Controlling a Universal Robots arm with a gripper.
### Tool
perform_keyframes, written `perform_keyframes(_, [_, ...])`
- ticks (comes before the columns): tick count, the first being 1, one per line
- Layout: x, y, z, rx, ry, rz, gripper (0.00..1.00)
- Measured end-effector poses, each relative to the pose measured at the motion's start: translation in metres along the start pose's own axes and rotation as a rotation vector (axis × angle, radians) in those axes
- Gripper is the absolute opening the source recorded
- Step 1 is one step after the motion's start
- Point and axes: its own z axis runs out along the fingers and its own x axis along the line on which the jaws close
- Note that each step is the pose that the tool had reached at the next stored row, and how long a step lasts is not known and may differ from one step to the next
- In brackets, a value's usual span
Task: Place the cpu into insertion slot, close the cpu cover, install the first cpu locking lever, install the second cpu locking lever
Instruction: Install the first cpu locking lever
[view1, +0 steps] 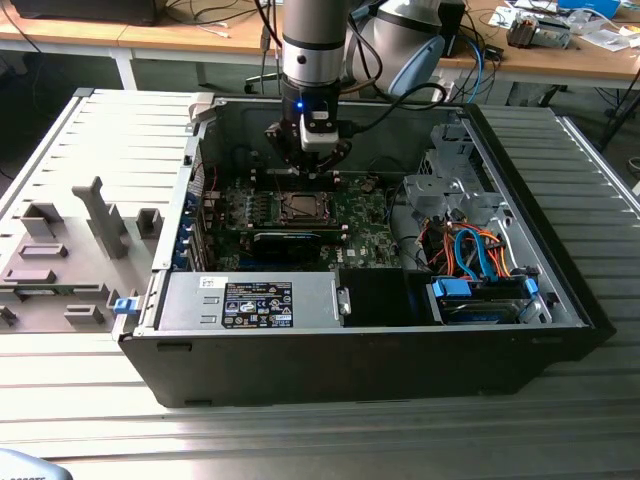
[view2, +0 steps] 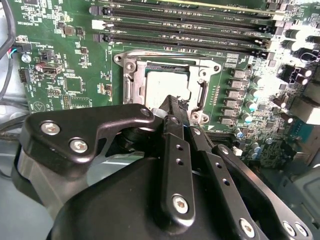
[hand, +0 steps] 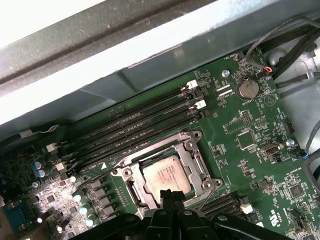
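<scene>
1. We see the gripper (view1: 308, 160) hanging inside the open computer case (view1: 560, 290), just above the motherboard (view1: 365, 235).
2. In both wrist views the cpu (hand: 166, 174) lies flat in the insertion slot (hand: 192, 150), its silvery top exposed.
3. The cpu cover (view2: 131, 65) lies down around the chip as a metal frame.
4. The black fingers (view2: 176, 145) are pressed together, tips just above the chip's near edge; we see nothing held between them.
5. Memory slots (hand: 145, 127) run beside the socket.

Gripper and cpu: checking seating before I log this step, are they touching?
Cannot tell. In both wrist views the gripper tips overlap the edge of the cpu seated in its socket; no gap or contact shows plainly.
</scene>
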Motion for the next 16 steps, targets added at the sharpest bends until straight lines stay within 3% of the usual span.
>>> perform_keyframes(16, [0.0000,0.0000,0.0000,-0.0010,-0.0023,-0.041,0.11])
